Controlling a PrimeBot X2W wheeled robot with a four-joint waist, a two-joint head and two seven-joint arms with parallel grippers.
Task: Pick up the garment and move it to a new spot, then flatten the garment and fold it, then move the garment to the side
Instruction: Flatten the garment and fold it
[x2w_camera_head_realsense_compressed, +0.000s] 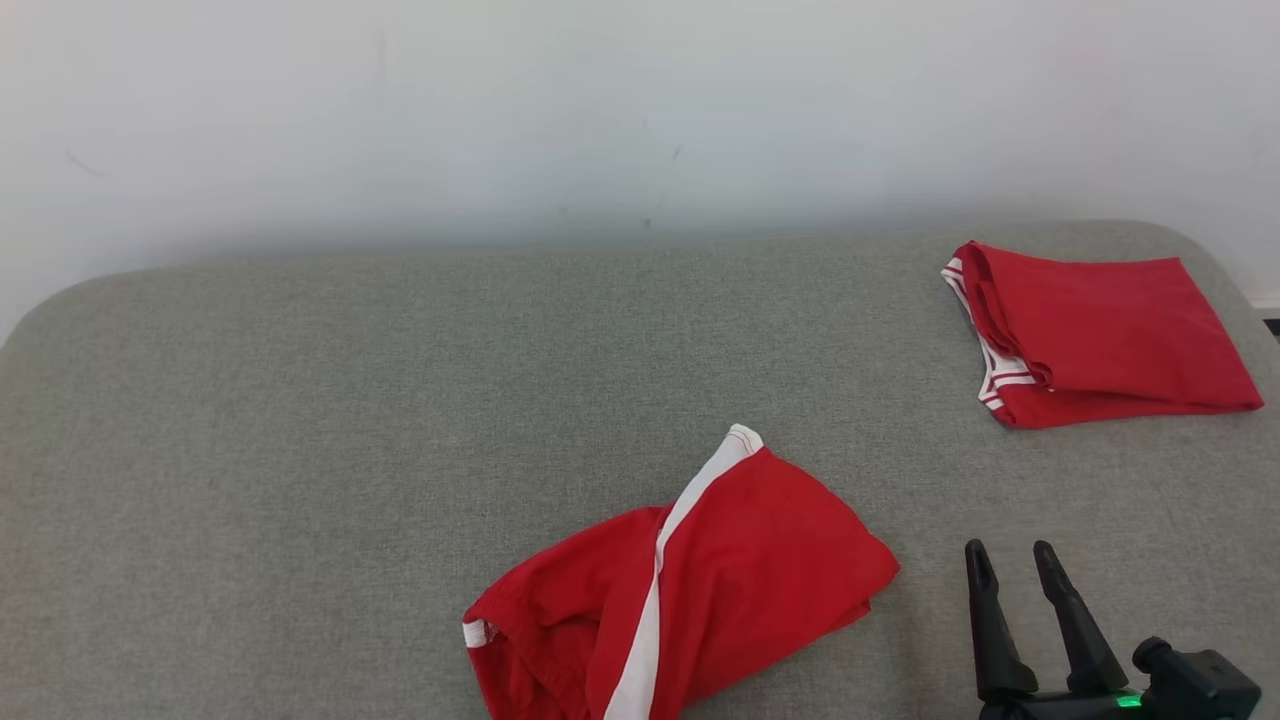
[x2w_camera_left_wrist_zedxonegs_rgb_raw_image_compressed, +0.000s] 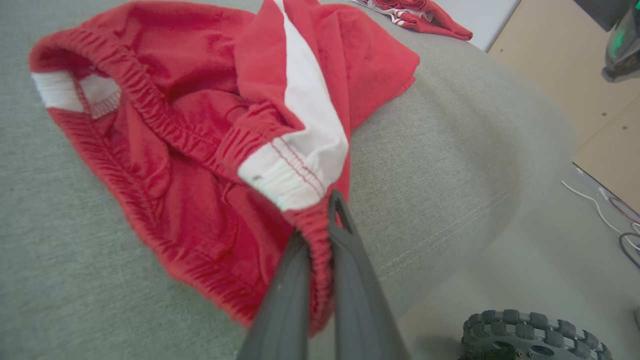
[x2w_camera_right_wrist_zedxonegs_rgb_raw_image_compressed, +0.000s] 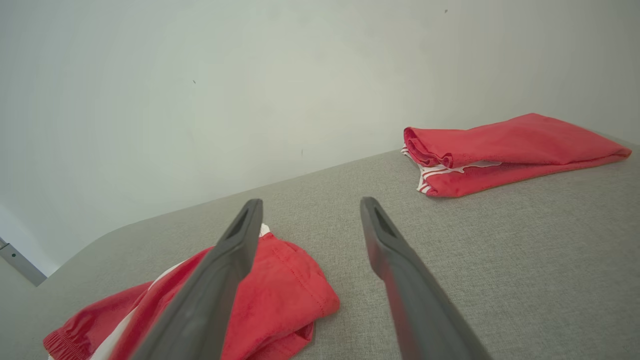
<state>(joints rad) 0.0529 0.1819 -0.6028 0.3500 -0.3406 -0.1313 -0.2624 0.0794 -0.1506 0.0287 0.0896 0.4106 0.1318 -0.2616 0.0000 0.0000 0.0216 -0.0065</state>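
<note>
**Left gripper clamped on the waistband, right gripper wide and empty**

Closest to you, in the left wrist view, your left gripper (x2w_camera_left_wrist_zedxonegs_rgb_raw_image_compressed: 318, 220) has its two dark fingers pressed together on the red elastic waistband of the garment (x2w_camera_left_wrist_zedxonegs_rgb_raw_image_compressed: 200, 125), just beside the spot where the white side stripe (x2w_camera_left_wrist_zedxonegs_rgb_raw_image_compressed: 305, 125) meets the band. The cloth bunches up between the fingers. Below and to the right of that grip you can see a ribbed wheel (x2w_camera_left_wrist_zedxonegs_rgb_raw_image_compressed: 530, 335) and some cables (x2w_camera_left_wrist_zedxonegs_rgb_raw_image_compressed: 600, 210) on the floor.

The garment (x2w_camera_head_realsense_compressed: 720, 570), a pair of red shorts, lies crumpled at the near edge of the grey padded surface (x2w_camera_head_realsense_compressed: 300, 450), around the middle. Its waistband opening faces you and its white stripe runs up and away.

Your right gripper (x2w_camera_head_realsense_compressed: 1010, 550) sits to the right of the garment, clear of it. Its fingers are spread wide with nothing between them. From the right wrist view, that gripper (x2w_camera_right_wrist_zedxonegs_rgb_raw_image_compressed: 311, 205) points across the surface, with a corner of the garment (x2w_camera_right_wrist_zedxonegs_rgb_raw_image_compressed: 280, 295) behind its left finger.

Farther back, near the far right corner, a second folded red garment (x2w_camera_head_realsense_compressed: 1100, 335) with white trim lies flat, well apart from the shorts. Behind the surface stands a plain pale wall (x2w_camera_head_realsense_compressed: 600, 100).
</note>
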